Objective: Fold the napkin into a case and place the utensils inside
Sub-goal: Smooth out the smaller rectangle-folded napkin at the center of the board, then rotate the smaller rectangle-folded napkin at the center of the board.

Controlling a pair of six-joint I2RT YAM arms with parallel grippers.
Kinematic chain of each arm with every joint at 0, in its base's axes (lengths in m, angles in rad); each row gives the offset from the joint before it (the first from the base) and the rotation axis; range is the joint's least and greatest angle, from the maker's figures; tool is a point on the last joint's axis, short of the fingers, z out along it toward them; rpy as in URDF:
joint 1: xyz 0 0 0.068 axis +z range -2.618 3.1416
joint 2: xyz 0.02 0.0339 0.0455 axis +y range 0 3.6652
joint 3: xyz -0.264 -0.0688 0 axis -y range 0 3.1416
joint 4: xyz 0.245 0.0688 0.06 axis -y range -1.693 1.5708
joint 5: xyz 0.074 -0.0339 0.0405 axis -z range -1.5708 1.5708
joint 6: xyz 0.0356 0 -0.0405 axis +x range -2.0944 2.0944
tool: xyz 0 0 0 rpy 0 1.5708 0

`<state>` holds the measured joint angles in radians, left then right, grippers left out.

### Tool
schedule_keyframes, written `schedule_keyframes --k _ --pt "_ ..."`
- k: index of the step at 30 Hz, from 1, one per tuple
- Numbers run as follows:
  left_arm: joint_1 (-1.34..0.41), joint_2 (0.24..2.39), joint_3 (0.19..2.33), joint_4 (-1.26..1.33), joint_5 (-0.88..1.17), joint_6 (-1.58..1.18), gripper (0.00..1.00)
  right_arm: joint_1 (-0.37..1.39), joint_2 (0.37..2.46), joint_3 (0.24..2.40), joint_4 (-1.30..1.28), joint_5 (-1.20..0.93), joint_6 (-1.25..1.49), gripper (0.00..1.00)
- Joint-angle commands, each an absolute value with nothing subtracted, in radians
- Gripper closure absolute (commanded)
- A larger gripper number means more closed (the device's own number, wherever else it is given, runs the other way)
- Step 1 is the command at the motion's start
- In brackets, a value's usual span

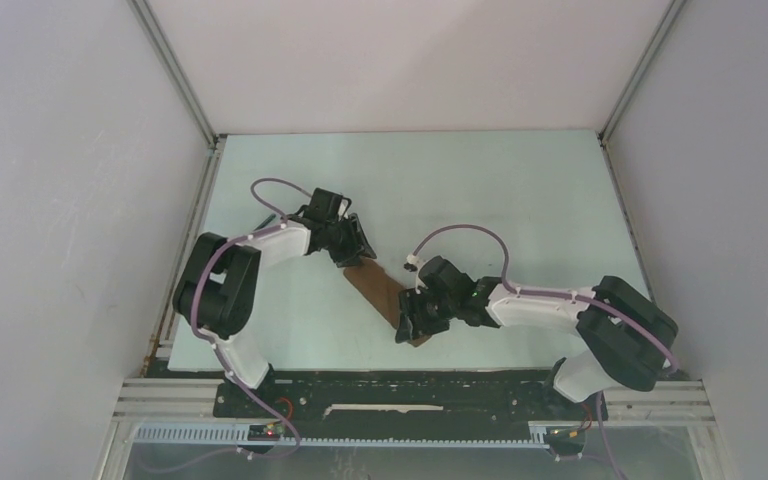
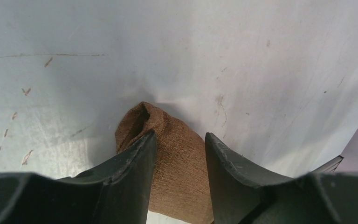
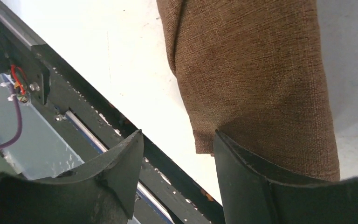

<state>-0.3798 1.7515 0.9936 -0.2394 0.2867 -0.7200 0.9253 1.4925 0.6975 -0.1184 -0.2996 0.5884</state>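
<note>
Plainly the case lies as a narrow brown strip slanting across the bench, one end under each arm. The left gripper straddles the far end, fingers partly apart over the cloth and pinching nothing. The right gripper hangs over the near end, likewise apart and empty. A good finish probably means pressing the folds flat while leaving one end open. A dark utensil shows behind the left arm, and I cannot tell whether any sit inside.

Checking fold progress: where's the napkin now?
Top view: napkin is a narrow diagonal strip, centre of the table, far end at left gripper, near end at right gripper.
</note>
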Motion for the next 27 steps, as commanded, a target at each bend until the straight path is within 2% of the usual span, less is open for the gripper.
schedule_keyframes --k 1,7,12,19,27 --pt "-0.392 1.644 1.025 -0.289 0.257 -0.669 0.48 0.933 1.451 0.694 -0.256 -0.144 0.528 0.34" --pt "-0.395 1.570 1.035 -0.316 0.307 -0.663 0.45 0.961 1.364 0.774 -0.369 -0.111 0.523 0.34" --pt "-0.415 1.555 1.052 -0.340 0.290 -0.664 0.44 0.998 1.364 0.821 -0.301 -0.212 0.575 0.34" --pt "-0.426 1.468 1.076 -0.394 0.262 -0.642 0.43 1.037 1.432 0.779 -0.199 -0.292 0.650 0.33" --pt "-0.428 1.450 1.074 -0.410 0.297 -0.634 0.42 1.040 1.478 0.744 -0.201 -0.219 0.657 0.33"
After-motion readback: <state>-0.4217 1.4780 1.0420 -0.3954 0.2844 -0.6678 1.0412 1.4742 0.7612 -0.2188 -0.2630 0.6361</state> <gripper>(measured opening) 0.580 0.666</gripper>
